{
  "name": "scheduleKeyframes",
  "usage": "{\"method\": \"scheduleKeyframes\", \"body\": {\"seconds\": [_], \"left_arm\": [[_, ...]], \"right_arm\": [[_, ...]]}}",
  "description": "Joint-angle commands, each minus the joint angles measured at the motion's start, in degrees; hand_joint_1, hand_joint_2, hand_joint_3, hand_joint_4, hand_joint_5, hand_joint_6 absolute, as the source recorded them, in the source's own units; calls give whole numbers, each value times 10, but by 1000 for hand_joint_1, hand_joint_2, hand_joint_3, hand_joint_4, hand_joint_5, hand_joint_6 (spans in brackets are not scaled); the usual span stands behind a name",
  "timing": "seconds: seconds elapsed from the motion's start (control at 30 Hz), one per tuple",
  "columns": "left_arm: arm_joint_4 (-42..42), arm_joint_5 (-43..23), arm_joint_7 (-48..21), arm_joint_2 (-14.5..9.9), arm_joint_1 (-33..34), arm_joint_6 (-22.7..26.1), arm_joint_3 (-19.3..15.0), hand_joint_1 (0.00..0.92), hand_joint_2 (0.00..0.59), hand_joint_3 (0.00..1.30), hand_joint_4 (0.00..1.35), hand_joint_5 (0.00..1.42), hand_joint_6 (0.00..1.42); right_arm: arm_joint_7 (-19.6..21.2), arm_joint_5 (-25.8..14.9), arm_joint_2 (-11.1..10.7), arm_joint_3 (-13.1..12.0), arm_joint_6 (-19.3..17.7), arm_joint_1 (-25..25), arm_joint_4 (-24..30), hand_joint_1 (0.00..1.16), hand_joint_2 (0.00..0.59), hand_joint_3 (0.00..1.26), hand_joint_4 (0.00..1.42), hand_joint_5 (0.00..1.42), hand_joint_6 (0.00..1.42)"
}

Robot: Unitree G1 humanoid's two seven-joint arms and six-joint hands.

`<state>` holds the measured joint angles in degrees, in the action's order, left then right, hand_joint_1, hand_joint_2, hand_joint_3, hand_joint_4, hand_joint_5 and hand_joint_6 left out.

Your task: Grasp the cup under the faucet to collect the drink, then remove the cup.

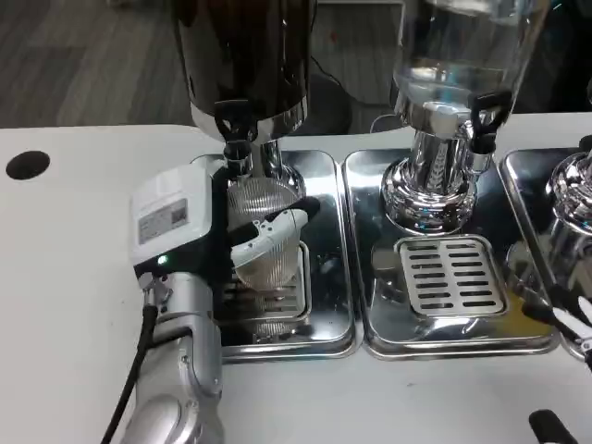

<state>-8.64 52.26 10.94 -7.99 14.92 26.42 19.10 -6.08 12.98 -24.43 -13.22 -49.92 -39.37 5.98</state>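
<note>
Already the ribbed clear cup [266, 231] stands upright on the drip grate [277, 301] of the left steel tray [328, 268], its mouth directly below the black faucet [236, 134] of the dark drink dispenser [245, 55], which lies at twelve o'clock from it. The left hand [199, 222] sits at nine o'clock of the cup, and its fingers [273, 231] wrap across the cup's front wall, closed on it; the far side of the grip is hidden. The cup's long axis runs vertical, in line with the faucet, so the coming move seems to turn on holding that line while the drink runs, then drawing the cup toward six o'clock, clear of the tray lip and onto the white counter [65, 277]. No liquid can be made out in the cup. At three o'clock stands the clear-tank dispenser [444, 111]. The right hand [573, 324] shows only at the picture's right edge, far from the cup; its fingers are spread wide.
</note>
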Motion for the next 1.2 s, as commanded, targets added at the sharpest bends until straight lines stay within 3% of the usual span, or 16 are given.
{"method": "scheduleKeyframes", "body": {"seconds": [0.03,0.6,0.97,1.2], "left_arm": [[6,-5,8,-7,-1,-6,2,33,27,350,485,759,951],[133,-8,-2,-41,-74,-20,-20,0,9,350,452,742,933],[295,-11,-18,-73,-174,-53,-68,0,2,350,374,739,933],[376,-20,-32,-73,-209,-87,-95,0,8,307,257,769,954]], "right_arm": [[-6,-4,-1,1,0,6,0,550,381,139,2,8,0],[-8,6,8,12,11,9,12,553,380,132,2,13,0],[-13,12,13,18,19,10,24,554,380,138,2,3,0],[-13,13,13,21,20,8,32,556,382,138,2,2,0]]}}
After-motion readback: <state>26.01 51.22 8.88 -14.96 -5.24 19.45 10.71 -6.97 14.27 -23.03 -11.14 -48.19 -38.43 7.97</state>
